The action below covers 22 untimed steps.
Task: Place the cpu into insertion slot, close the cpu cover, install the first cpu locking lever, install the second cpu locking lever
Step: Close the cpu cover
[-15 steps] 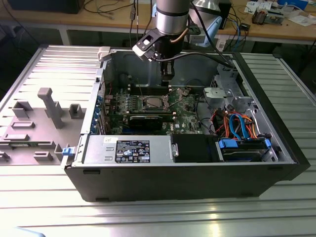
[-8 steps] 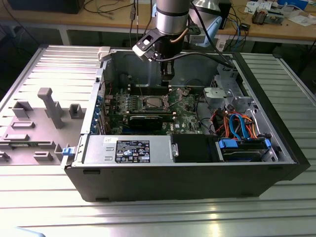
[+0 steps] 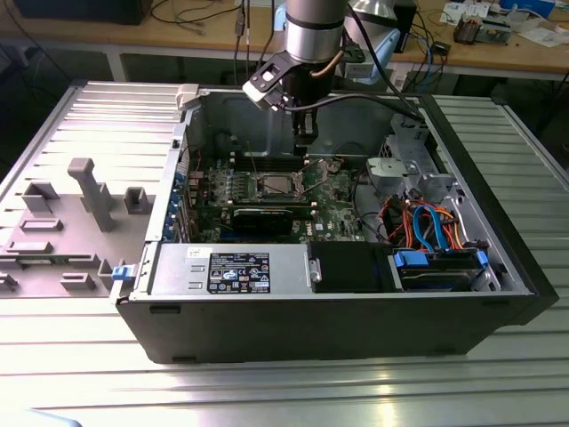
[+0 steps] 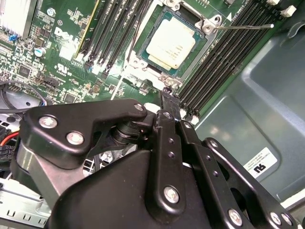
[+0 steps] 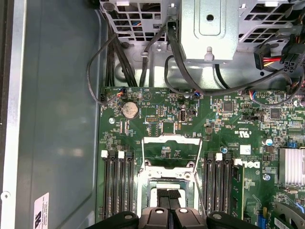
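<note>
We see the open computer case (image 3: 338, 311) lying on its side on the ribbed metal table (image 3: 267, 391). The arm reaches down into it from above, with the gripper (image 3: 305, 133) hanging over the green board (image 3: 333, 191) near the case's back wall. In the second wrist view the chip (image 4: 170, 43) sits flat inside the socket (image 4: 141, 67), its silvery top facing up and its edges lined up with the metal rim. The cover (image 5: 171, 140) is open — in the first wrist view it is swung back beyond the socket, and we can see bare green board through its square cut-out. A thin wire lever (image 4: 243, 27) sticks out from one corner of the socket over the black memory slots (image 4: 214, 62). The gripper's two black fingers (image 4: 164, 124) are pressed together at their tips with nothing between them. The tips are just beside a corner of the socket, and we cannot tell whether they touch it. In the exterior view a grey moulded tray (image 3: 80, 205) lies on the table on that view's left of the case, and a bundle of orange and blue cables (image 3: 427, 222) — close to the drive bay — lies in the case's corner on that view's right
</note>
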Motion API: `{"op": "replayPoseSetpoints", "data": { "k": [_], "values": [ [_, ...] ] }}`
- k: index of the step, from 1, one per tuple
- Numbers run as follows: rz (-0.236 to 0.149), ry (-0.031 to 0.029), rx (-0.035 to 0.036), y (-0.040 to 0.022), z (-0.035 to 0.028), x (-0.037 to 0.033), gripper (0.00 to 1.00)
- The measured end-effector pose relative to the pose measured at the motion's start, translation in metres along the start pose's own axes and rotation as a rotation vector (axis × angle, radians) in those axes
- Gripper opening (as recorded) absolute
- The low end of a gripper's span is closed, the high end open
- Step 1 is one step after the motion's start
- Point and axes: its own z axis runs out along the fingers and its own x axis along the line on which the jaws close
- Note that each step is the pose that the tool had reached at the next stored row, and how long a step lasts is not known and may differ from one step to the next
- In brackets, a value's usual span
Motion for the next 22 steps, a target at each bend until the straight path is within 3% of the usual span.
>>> {"op": "replayPoseSetpoints", "data": {
  "k": [14, 18, 21, 22],
  "values": [
    [0.000, 0.0000, 0.0000, 0.0017, 0.0000, 0.0000, 0.11],
    [0.000, -0.0021, 0.0001, 0.0238, 0.0044, -0.0005, 0.11],
    [-0.013, -0.0034, 0.0015, 0.0327, 0.0087, -0.0006, 0.11],
    [-0.014, -0.0032, 0.0046, 0.0390, 0.0105, -0.0008, 0.11]
  ]
}}
